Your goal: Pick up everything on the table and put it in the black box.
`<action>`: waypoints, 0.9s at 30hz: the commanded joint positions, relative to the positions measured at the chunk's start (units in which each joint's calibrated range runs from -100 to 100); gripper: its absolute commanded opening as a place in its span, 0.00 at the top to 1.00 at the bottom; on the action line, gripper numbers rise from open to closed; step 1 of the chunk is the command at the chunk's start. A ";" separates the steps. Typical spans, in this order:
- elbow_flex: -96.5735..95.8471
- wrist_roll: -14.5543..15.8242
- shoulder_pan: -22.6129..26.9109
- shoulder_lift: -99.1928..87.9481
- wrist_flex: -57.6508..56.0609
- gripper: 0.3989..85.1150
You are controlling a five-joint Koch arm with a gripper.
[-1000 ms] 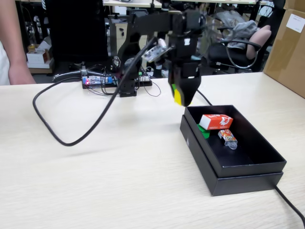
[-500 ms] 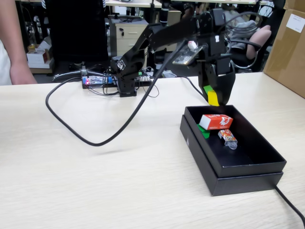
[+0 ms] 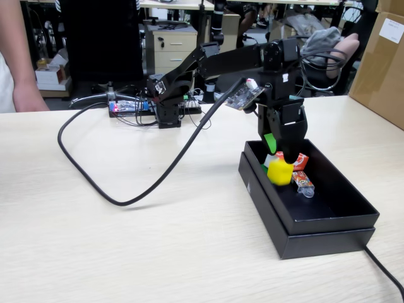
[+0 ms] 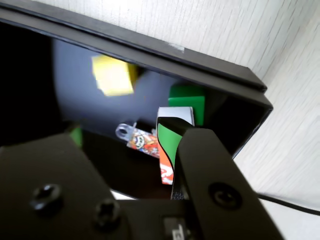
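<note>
Gripper point(image 3: 281, 158) over black box point(image 3: 341, 218) on table point(image 3: 126, 240), jaws apart, nothing held. Yellow cube point(image 3: 279, 172) just below tips, w/ green cube point(image 4: 187, 101), red carton point(image 4: 166, 171) & orange-patterned packet point(image 4: 142, 142) in box.

- A beige drawer cabinet point(image 3: 172, 47) stands behind the desk's far edge.
- Right of the cabinet, a brown cardboard carton point(image 3: 380, 63) leans in.
- Even, bright room light.
</note>
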 commanded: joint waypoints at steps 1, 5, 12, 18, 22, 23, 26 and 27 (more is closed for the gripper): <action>-0.30 -0.24 -0.10 -6.92 -2.31 0.52; -2.38 -0.20 0.00 -11.63 -2.31 0.52; -8.55 0.20 -2.88 -25.28 -2.31 0.47; -10.27 -1.56 -9.28 -26.09 -2.31 0.45; -14.35 -2.93 -12.60 -25.63 -2.31 0.42; -16.26 -3.71 -13.77 -25.51 -2.31 0.42; -17.07 -4.88 -15.63 -24.13 -2.05 0.41; -17.07 -5.08 -16.07 -23.33 -2.05 0.41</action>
